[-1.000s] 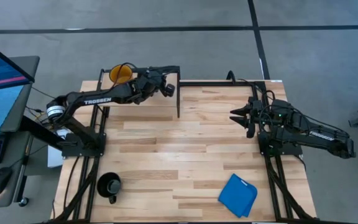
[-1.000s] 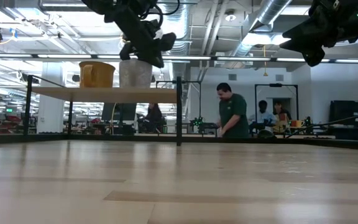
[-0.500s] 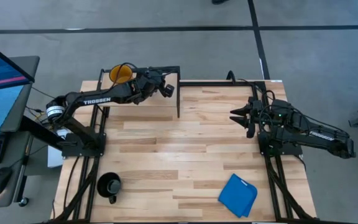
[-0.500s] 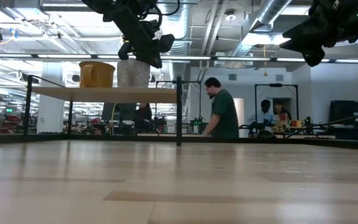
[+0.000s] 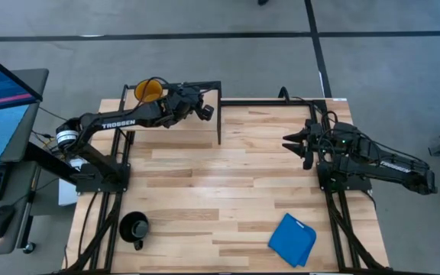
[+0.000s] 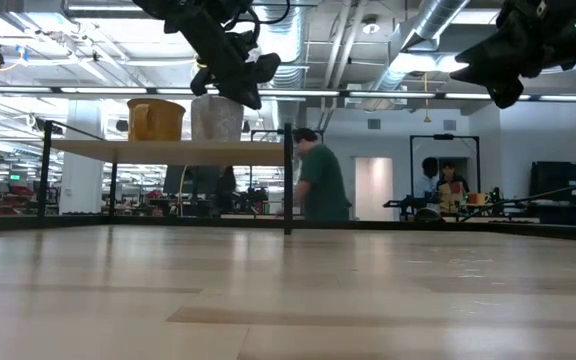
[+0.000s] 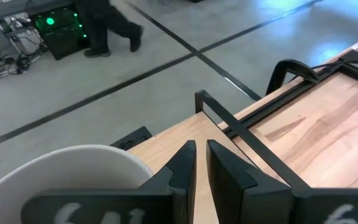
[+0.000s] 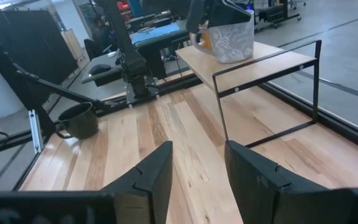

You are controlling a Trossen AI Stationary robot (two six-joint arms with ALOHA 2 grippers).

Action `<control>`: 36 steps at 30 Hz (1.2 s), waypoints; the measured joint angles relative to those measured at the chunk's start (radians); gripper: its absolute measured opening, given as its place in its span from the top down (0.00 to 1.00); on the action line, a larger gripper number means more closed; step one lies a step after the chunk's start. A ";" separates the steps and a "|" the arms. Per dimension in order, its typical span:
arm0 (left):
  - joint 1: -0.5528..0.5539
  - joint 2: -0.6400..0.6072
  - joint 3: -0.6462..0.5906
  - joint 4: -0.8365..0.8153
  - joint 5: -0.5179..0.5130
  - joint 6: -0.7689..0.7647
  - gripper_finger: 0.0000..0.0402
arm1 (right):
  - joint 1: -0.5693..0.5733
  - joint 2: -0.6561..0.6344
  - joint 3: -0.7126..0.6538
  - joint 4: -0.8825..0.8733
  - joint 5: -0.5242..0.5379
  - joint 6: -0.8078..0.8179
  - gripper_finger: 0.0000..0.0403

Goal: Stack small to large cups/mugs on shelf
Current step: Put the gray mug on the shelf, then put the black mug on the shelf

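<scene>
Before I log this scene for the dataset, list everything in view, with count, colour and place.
Yellow-orange mug: one, on the shelf's far left end.
Grey-white mug: one, on the shelf beside the yellow one, under the left gripper.
Black mug: one, near left of the table.
Blue cloth: one, folded, near right of the table.
Shelf: one, light wood on a black frame, far left of the table.
Table: one, light wood.
People: several, in the room behind.
Left gripper: shut at the grey-white mug's rim.
Right gripper: open, raised over the table's right side.
</scene>
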 joint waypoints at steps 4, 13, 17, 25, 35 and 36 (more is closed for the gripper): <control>-0.001 -0.001 0.000 -0.004 -0.024 0.007 0.92 | 0.000 0.000 0.000 -0.003 0.000 0.000 0.58; 0.000 -0.075 -0.007 -0.037 -0.064 0.019 0.92 | -0.001 0.000 0.000 -0.002 0.000 0.001 0.58; 0.000 -0.100 -0.006 -0.029 -0.069 0.039 0.92 | -0.001 0.000 0.000 -0.002 0.000 0.001 0.58; -0.021 -0.110 -0.005 0.018 -0.087 0.079 0.92 | -0.001 0.000 0.000 0.000 0.000 0.002 0.58; -0.124 -0.196 -0.009 0.041 -0.030 0.102 0.92 | -0.001 0.000 0.000 0.000 0.000 0.003 0.58; -0.141 -0.209 -0.011 0.033 -0.029 0.101 0.92 | -0.001 0.000 0.000 0.000 0.000 0.006 0.58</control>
